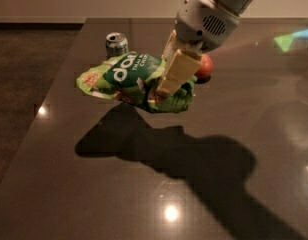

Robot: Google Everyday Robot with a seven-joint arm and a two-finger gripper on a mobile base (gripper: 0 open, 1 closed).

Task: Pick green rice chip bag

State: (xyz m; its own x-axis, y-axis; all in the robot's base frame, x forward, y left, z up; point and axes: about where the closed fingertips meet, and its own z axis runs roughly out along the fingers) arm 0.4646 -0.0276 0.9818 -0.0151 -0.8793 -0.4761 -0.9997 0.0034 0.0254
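Observation:
The green rice chip bag (125,77) is a crumpled bright-green foil bag with white lettering on a dark-green oval. It hangs in the air above the dark table (144,184), and its shadow lies well below it on the tabletop. My gripper (170,79) comes down from the upper right and is shut on the bag's right end, with one cream finger (177,72) across the front of the foil. The bag sticks out to the left of the gripper.
A small silver-green drink can (116,44) stands on the table behind the bag at the left. A red round object (204,66) lies behind the gripper at the right. The table's left edge drops to a dark floor.

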